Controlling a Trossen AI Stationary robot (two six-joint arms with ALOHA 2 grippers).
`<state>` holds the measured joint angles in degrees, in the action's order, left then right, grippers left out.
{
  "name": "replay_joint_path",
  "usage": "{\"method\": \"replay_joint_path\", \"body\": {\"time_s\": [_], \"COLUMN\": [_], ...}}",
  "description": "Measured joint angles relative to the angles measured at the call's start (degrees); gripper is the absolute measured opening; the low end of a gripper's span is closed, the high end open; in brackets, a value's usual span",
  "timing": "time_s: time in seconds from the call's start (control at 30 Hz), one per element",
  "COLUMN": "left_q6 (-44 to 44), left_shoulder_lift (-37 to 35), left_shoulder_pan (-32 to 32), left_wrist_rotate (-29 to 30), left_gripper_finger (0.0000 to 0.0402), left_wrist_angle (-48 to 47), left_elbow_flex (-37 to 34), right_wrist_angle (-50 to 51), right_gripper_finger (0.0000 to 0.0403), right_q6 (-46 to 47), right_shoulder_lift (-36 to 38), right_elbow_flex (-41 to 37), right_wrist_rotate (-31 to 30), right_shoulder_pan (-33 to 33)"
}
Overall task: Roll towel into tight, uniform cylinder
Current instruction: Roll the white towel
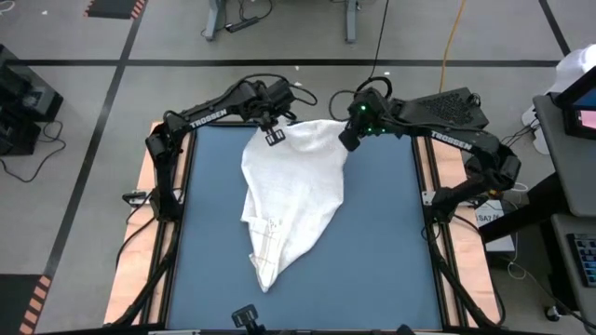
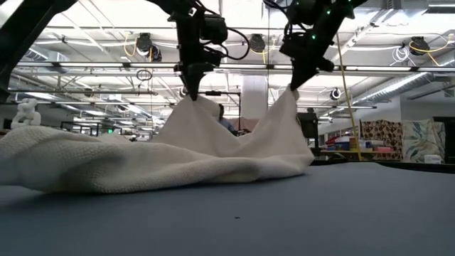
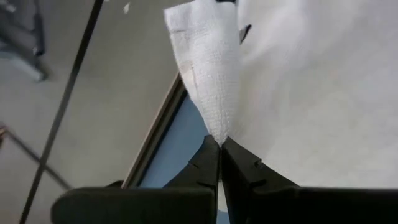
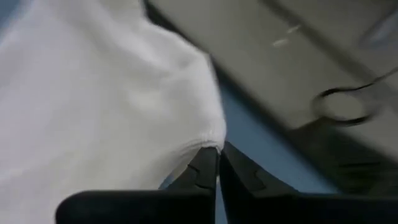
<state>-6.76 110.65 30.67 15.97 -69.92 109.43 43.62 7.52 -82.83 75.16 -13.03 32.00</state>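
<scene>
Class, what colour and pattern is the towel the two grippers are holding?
The towel is white with a faint fine grid weave, clearest in the left wrist view.

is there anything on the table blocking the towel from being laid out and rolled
Nothing visible does. Both pincers are shut on the towel: the left pincer and right pincer each pinch a far corner, lifted. The blue table around it shows no other object.

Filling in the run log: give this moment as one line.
left gripper: shut on towel corner | right gripper: shut on other corner | far edge lifted | rest on table
</scene>
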Motion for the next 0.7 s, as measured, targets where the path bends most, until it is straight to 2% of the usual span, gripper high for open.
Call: {"method": "replay_joint_path", "body": {"time_s": [0.23,0.3,0.4,0.47,0.57,0.7], "left_q6": [-0.02,0.13,0.39,0.38,0.35,0.16], "left_shoulder_lift": [0.0,0.0,0.0,0.0,0.0,0.0], "left_shoulder_pan": [-1.35,-1.78,-2.51,-3.07,-3.7,-3.82], "left_wrist_rotate": [-2.47,-2.48,-2.54,-2.68,-2.81,-6.43], "left_gripper_finger": [0.0011,0.0011,0.0011,0.0011,0.0011,0.0011], "left_wrist_angle": [0.79,0.08,-0.52,-0.91,-0.99,-1.05], "left_elbow_flex": [0.0,0.0,0.0,0.0,0.0,0.0], "right_wrist_angle": [-0.51,-0.54,-0.87,-0.54,4.37,11.82], "right_gripper_finger": [0.0,0.0006,0.0029,0.0052,0.0097,0.0152], "right_q6": [-22.39,-26.25,-25.93,-21.79,-16.13,-8.48], "right_shoulder_lift": [-4.04,-5.0,-5.46,-5.44,-5.42,-5.42], "right_elbow_flex": [-1.15,-2.24,-4.64,-5.34,-5.46,-5.53], "right_wrist_rotate": [-15.31,-19.49,-21.23,-20.73,-16.01,-3.31], "right_shoulder_pan": [-0.47,0.12,1.8,2.7,3.9,5.33]}}
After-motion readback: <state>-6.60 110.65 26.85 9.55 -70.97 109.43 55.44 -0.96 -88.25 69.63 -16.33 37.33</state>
